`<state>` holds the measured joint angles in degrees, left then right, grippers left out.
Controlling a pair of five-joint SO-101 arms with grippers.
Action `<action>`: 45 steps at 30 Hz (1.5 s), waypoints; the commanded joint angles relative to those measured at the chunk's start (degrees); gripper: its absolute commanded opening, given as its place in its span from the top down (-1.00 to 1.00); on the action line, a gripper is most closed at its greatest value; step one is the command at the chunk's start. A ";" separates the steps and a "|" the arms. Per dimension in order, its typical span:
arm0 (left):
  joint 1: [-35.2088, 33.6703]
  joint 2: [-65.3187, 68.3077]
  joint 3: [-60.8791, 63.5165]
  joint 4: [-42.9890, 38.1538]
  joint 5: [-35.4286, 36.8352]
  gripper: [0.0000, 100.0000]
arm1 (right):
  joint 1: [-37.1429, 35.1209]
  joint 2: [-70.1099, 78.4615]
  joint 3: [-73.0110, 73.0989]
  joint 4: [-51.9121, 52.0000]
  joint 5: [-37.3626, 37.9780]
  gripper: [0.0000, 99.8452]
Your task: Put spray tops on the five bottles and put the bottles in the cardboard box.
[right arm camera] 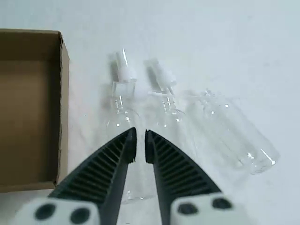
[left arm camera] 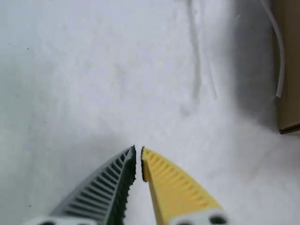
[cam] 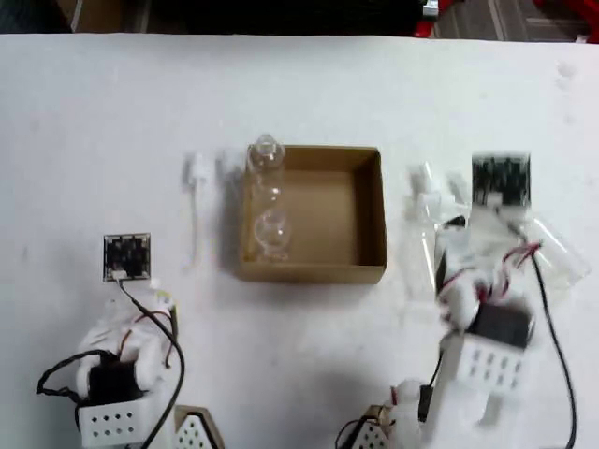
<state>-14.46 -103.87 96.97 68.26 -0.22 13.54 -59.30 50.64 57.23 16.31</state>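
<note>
The cardboard box [cam: 360,210] sits open at mid-table, with two clear bottles [cam: 269,201] standing against its left wall. A loose spray top [cam: 196,174] with a long tube lies to the left of the box. To the right of the box lie three clear bottles with bare necks, with loose white spray tops [right arm camera: 123,96] [right arm camera: 162,96] by them. My right gripper [right arm camera: 139,139] hovers over two of these bottles, its black fingers shut with nothing between them. My left gripper [left arm camera: 138,157] is shut over bare table, left of the box corner [left arm camera: 288,70].
The left arm [cam: 112,379] sits at the front left edge and the right arm [cam: 482,332] at the front right. The third clear bottle [cam: 552,253] lies at the right beside the other two. The far table is bare white, and the spray tube [left arm camera: 280,56] runs beside the box.
</note>
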 commanded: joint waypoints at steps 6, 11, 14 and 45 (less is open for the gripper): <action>0.48 -0.57 -0.09 -0.35 -0.70 0.95 | -2.15 36.88 -33.67 14.81 0.79 0.96; 0.48 -0.57 -0.09 -0.35 -0.70 0.95 | -4.18 50.59 -43.96 20.00 0.70 0.96; 0.48 -0.57 -0.09 -0.35 -0.70 0.95 | -4.26 55.52 -49.32 23.16 0.26 0.88; 0.48 -0.57 -0.09 -0.35 -0.70 0.95 | -6.73 81.27 -58.46 21.49 5.19 0.69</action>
<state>-14.46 -103.87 96.97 68.26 -0.22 6.15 22.02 -5.89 79.12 20.88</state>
